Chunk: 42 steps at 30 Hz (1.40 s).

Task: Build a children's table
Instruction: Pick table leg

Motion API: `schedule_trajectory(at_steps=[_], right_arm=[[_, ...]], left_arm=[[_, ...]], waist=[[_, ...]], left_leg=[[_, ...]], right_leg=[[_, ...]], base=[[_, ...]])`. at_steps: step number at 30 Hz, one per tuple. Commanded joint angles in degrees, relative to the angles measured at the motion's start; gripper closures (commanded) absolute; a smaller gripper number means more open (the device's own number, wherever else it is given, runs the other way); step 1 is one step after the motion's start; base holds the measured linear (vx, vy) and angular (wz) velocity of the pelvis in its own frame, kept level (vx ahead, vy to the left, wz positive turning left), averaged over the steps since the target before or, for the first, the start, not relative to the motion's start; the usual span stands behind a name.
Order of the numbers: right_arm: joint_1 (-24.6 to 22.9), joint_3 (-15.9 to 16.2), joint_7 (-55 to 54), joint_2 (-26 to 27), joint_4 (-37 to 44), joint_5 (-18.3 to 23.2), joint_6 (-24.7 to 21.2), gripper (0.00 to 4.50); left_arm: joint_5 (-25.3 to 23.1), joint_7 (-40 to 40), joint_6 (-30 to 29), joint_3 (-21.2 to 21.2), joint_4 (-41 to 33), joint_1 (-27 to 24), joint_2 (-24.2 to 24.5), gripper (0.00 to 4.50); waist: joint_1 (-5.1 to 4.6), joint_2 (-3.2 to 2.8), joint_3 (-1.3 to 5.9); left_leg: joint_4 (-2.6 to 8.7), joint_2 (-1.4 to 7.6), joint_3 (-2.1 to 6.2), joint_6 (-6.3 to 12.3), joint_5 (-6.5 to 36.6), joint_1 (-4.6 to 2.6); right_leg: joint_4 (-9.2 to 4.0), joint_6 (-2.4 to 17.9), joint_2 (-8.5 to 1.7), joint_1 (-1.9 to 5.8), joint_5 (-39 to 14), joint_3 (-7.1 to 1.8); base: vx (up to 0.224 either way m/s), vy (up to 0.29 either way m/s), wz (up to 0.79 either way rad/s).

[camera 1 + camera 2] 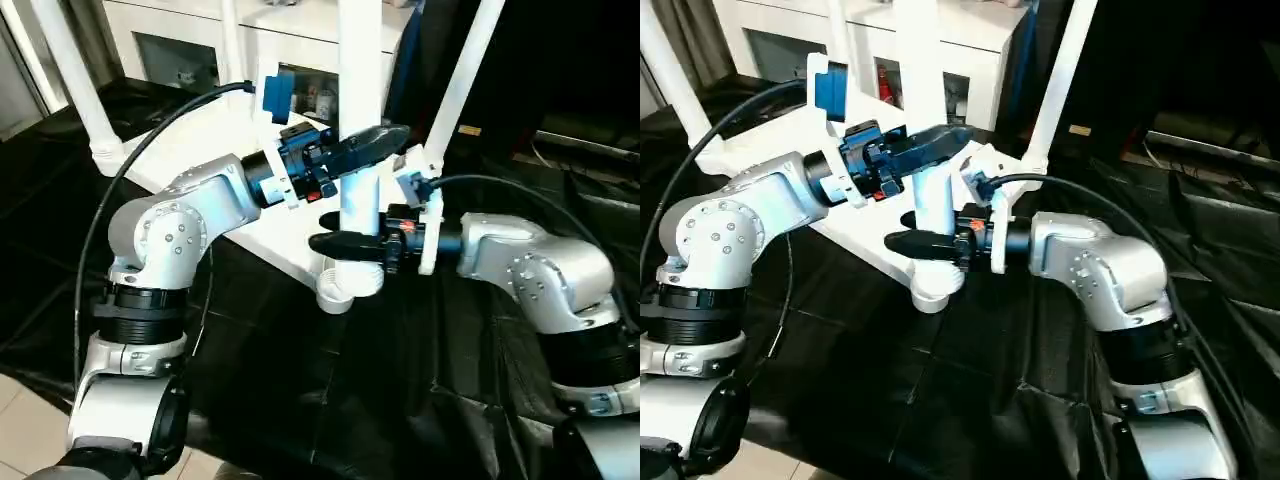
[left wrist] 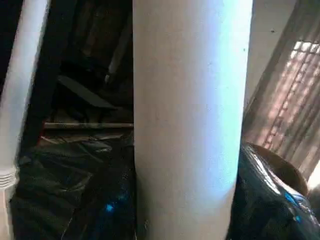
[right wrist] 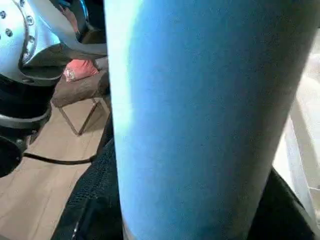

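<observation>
The near white leg (image 1: 359, 150) is held upright just above the corner socket (image 1: 345, 285) of the upturned tabletop (image 1: 200, 165), which lies on black sheeting (image 1: 400, 380). The left gripper (image 1: 368, 148) is clamped on it higher up, the right gripper (image 1: 345, 245) just below. Three more legs rise behind, before a white cabinet (image 1: 300, 40).

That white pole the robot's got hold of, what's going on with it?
It is a table leg. The robot is building a children's table, whose white tabletop lies upside down on black sheeting. Both grippers are at the upright leg, the left gripper higher and the right gripper lower, with its foot just above the near corner socket. Three other legs already stand up.
</observation>
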<state>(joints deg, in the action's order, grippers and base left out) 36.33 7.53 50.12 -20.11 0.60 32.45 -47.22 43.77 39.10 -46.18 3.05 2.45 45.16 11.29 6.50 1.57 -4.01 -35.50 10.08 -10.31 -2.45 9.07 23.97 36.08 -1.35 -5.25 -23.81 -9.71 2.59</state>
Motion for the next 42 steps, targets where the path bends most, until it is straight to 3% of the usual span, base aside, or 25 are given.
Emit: schedule_trajectory(at_steps=[1, 2, 3, 4, 6, 7, 12, 13, 18, 26, 28, 31, 34, 36, 37, 42], right_arm=[[0.03, 0.95, -3.37, 0.35, -0.6, -3.62, 2.84, 2.54], [0.03, 0.95, -3.37, 0.35, -0.6, -3.62, 2.84, 2.54], [0.04, 1.4, -7.02, 1.88, -1.26, -6.24, 4.89, 2.54], [0.12, 1.96, -9.13, 2.61, -1.8, -7.98, 6.04, 2.54], [0.18, 2.53, -12.71, 4.31, -3.01, -10.42, 7.52, 2.54], [0.15, 2.7, -13.88, 4.88, -3.42, -11.17, 8.02, 2.54], [0.62, 3.04, -22.11, 8.11, -6.82, -16.27, 11.07, 2.54], [0.75, 3.0, -22.74, 8.43, -7.21, -16.84, 11.41, 2.54], [0.98, 2.91, -24.47, 9.45, -8.25, -18.36, 12.78, 2.54], [1.09, 2.64, -25.45, 10.74, -9.33, -19.62, 15.02, 2.54], [1.3, 1.08, -24.03, 11.56, -9.37, -17.5, 15.06, 1.84], [1.53, 0.17, -21.27, 11.3, -8.34, -15.18, 13.79, 1.81], [1.72, -0.49, -17.91, 10.4, -7.57, -12.7, 11.85, 1.39], [1.88, -1.24, -11.95, 8.27, -6.06, -8.62, 8.9, 1.34], [1.51, -1.14, -4.14, 4.2, -3.36, -4.61, 5.73, 1.32], [0.33, -0.51, 3.85, -1.13, -0.73, -1.81, 3.66, 1.3]], left_arm=[[-2.65, -4.55, 0.41, -0.19, 1.77, 1.49, -1.3, 1.88], [-2.65, -4.55, 0.41, -0.19, 1.77, 1.49, -1.3, 1.82], [-6.63, -9.42, 2.53, -0.49, 4.11, 2.53, -2.04, 1.64], [-9.56, -13.49, 3.77, -0.69, 5.91, 3.28, -2.58, 1.64], [-13.07, -19.7, 5.32, -0.38, 9.04, 4.53, -3.66, 1.48], [-13.64, -21.15, 5.88, -0.07, 9.78, 4.79, -4.1, 1.48], [-13.76, -27.32, 8.2, 4.15, 12.58, 6.43, -6.31, 1.48], [-13.68, -27.58, 8.27, 4.57, 12.66, 6.54, -6.56, 1.73], [-13.09, -28.07, 7.45, 5.14, 11.56, 6.4, -7.23, 1.93], [-12.62, -28.15, 8.01, 5.01, 11.81, 6.69, -7.64, 2.56], [-12.59, -26.82, 7.46, 4.46, 11.36, 6.6, -7.36, 2.64], [-11.74, -22.55, 6.15, 2.59, 9.26, 6.17, -6.23, 2.65], [-10.77, -18.5, 4.46, 0.67, 7.28, 5.7, -4.81, 2.68], [-10.32, -14.03, 3.22, -1.78, 5.32, 4.94, -2.66, 2.68], [-9.0, -8.95, 1.74, -3.84, 2.98, 3.94, -0.36, 2.68], [-5.55, 0.91, 1.05, -5.79, -2.24, 2.27, 3.27, 2.68]], waist=[[-0.09, 0.44, 4.63], [-0.08, 0.47, 4.65], [-0.17, 0.43, 4.6], [-0.31, 0.62, 4.65], [-0.31, 0.68, 4.65], [-0.31, 0.78, 4.75], [-0.38, 0.92, 4.84], [-0.34, 0.74, 4.93], [-0.4, 0.66, 4.97], [-0.4, 0.52, 4.73], [-0.48, 0.28, 4.69], [-0.48, 0.39, 4.69], [-0.47, 0.21, 4.77], [-0.31, 0.12, 4.77], [-0.08, -0.14, 4.75], [0.13, -0.05, 4.73]], left_leg=[[4.86, 2.45, 0.76, -4.42, 13.78, -2.24], [4.84, 2.42, 0.75, -4.36, 13.88, -2.24], [5.05, 2.51, 0.92, -4.53, 13.57, -1.86], [5.01, 2.46, 0.93, -4.91, 14.11, -2.09], [4.94, 2.4, 0.92, -5.09, 14.6, -2.18], [5.03, 2.39, 1.08, -5.07, 13.87, -1.87], [4.78, 2.19, 0.82, -4.48, 12.15, -1.83], [4.76, 2.22, 0.9, -4.16, 11.64, -1.85], [4.65, 2.24, 0.82, -3.43, 11.19, -1.91], [4.9, 2.29, 0.89, -3.8, 14.0, -2.05], [4.98, 2.3, 0.98, -4.09, 15.19, -2.08], [5.03, 2.34, 1.06, -3.79, 15.74, -2.2], [5.02, 2.43, 1.03, -3.59, 14.81, -2.18], [4.94, 2.43, 0.92, -3.17, 14.28, -2.33], [4.89, 2.4, 0.9, -2.55, 14.1, -2.33], [4.88, 2.43, 0.86, -2.72, 13.57, -2.13]], right_leg=[[-4.51, 8.71, -2.82, 2.03, -16.56, -1.91], [-4.52, 8.69, -2.88, 2.16, -16.8, -1.93], [-4.54, 8.14, -2.9, 2.31, -17.17, -1.91], [-4.69, 7.44, -2.8, 2.12, -17.82, -1.88], [-4.84, 6.95, -2.9, 2.07, -18.39, -1.93], [-4.69, 6.5, -2.96, 2.42, -17.66, -1.83], [-4.49, 7.64, -2.8, 2.34, -14.46, -1.84], [-4.28, 8.01, -2.76, 2.48, -13.3, -1.77], [-4.05, 8.96, -2.68, 2.52, -10.73, -1.79], [-4.45, 8.26, -2.67, 2.46, -13.51, -1.82], [-4.59, 7.84, -2.67, 2.34, -14.77, -1.82], [-4.6, 7.71, -2.7, 2.37, -14.81, -1.78], [-4.32, 8.39, -2.66, 2.35, -13.3, -1.8], [-4.2, 9.33, -2.62, 2.32, -11.79, -1.79], [-4.04, 9.92, -2.48, 2.48, -10.92, -1.8], [-3.88, 10.83, -2.78, 2.69, -10.81, -1.77]], base=[[0.0, 0.0, 0.0], [0.0, 0.0, 0.0], [0.0, 0.0, 0.0], [0.0, 0.0, 0.0], [0.0, 0.0, 0.0], [0.0, 0.0, 0.0], [0.0, 0.0, 0.0], [0.0, 0.0, 0.0], [0.0, 0.0, 0.0], [0.0, 0.0, 0.0], [0.0, 0.0, 0.0], [0.0, 0.0, 0.0], [0.0, 0.0, 0.0], [0.0, 0.0, 0.0], [0.0, 0.0, 0.0], [0.0, 0.0, 0.0]])
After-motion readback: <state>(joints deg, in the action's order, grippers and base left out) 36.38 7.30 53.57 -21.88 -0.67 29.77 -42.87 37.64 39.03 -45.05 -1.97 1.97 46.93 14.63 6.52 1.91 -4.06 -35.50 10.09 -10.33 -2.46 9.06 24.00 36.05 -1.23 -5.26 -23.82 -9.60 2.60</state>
